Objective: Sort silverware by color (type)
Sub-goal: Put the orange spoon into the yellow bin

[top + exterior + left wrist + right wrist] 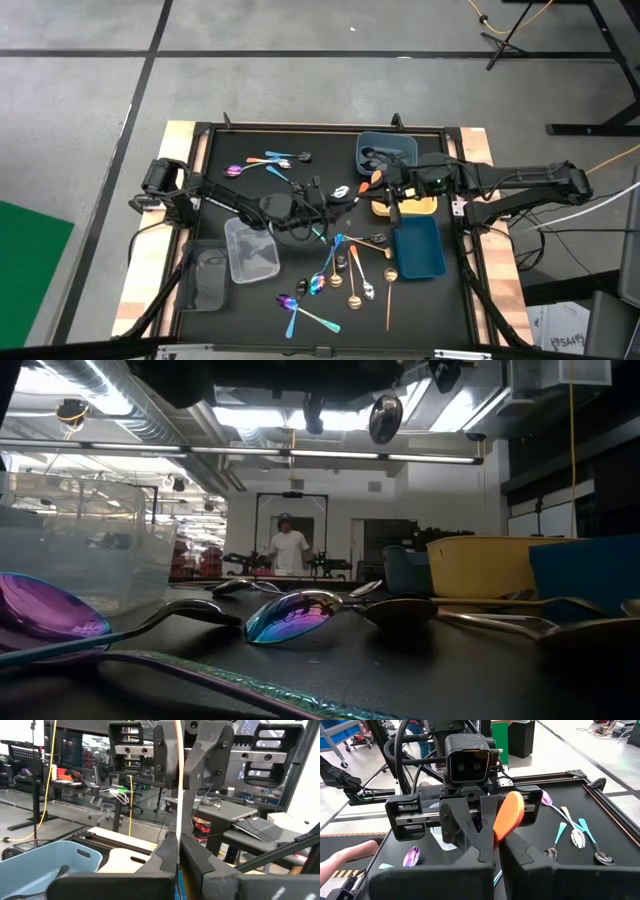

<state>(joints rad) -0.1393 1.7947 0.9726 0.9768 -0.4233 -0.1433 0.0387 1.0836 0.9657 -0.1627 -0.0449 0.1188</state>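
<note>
The orange spoon (507, 819) sat pinched between both grippers' closed fingers; the left gripper (479, 831) should release only once the right gripper (496, 851) held firm.

A clear tray (251, 250) sits lower left on the black table (420, 310), a grey-blue bin (398, 146) upper right, a yellow tray (421, 207) and dark blue tray (418, 250) below it.
</note>
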